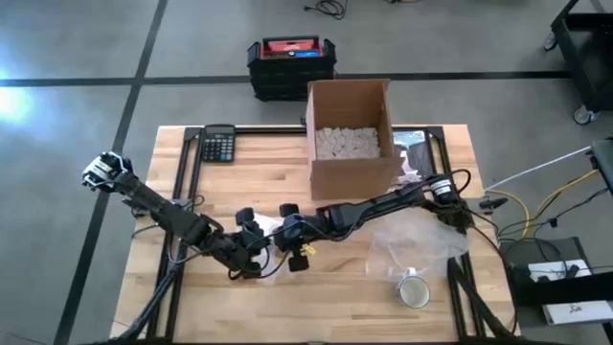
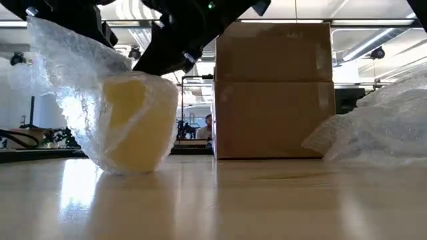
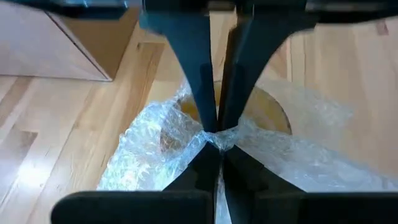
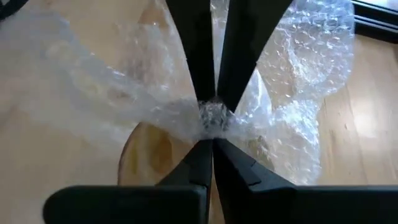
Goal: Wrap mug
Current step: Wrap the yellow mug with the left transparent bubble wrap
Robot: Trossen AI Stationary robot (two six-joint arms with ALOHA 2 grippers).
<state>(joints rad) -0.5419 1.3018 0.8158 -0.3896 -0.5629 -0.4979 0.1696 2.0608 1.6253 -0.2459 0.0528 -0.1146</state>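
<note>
A yellow mug [image 2: 137, 123] stands on the table near its middle, inside a clear sheet of bubble wrap [image 2: 70, 80] that is drawn up around it. Both grippers are above the mug. My left gripper [image 3: 217, 135] is shut on a gathered piece of the wrap, and my right gripper [image 4: 213, 118] is shut on another. In the high view the two grippers [image 1: 251, 244] [image 1: 289, 233] meet over the mug [image 1: 303, 255], which is mostly hidden there. My left gripper pinches a bunched fold of the bubble wrap [image 3: 219, 140] between its two fingers, above the mug's open top [image 3: 267, 106]. The wrap spreads out below over the mug. The mug stands on the table. My right gripper pinches a tightly gathered knot of bubble wrap [image 4: 213, 122] between its two fingers, from above. The wrap fans out from the pinch to both sides and over the yellow mug [image 4: 149, 152].
An open cardboard box [image 1: 350, 134] with packing filler stands at the far middle. A second sheet of bubble wrap [image 1: 421, 240] lies to the right, with a white mug [image 1: 414, 290] by the near right edge. A calculator [image 1: 217, 144] lies at the far left.
</note>
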